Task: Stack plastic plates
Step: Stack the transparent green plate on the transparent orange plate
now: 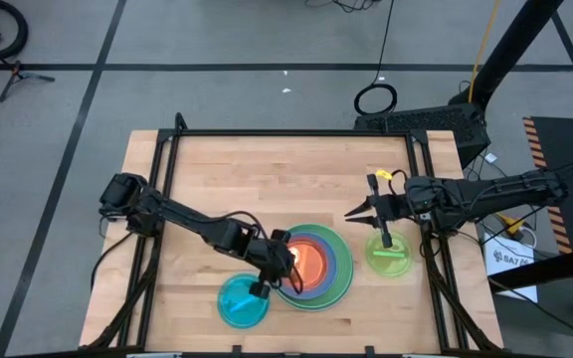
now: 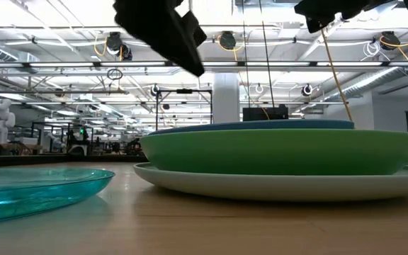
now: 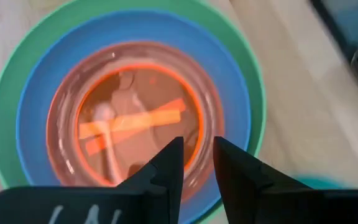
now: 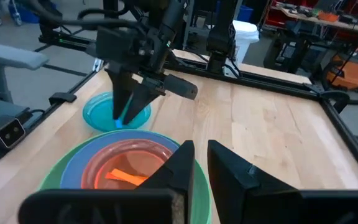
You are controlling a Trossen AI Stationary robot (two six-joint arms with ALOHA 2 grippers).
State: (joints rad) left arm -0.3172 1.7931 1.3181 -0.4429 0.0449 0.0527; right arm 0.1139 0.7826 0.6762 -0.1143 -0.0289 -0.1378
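At the table's near middle, the left gripper (image 1: 275, 261), jaws slightly parted and empty, is held above the nested plate stack (image 1: 338, 281), with the cyan plate (image 1: 241, 301) lying at seven o'clock, nearer this arm than the right gripper (image 1: 358, 212), whose jaws are nearly closed and empty.

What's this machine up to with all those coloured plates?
It is nesting plastic plates into one stack on the table. The left gripper hovers over the stack's orange top plate, fingers slightly apart and empty. The right gripper waits nearby, above a lime plate. A cyan plate sits apart, not yet stacked.
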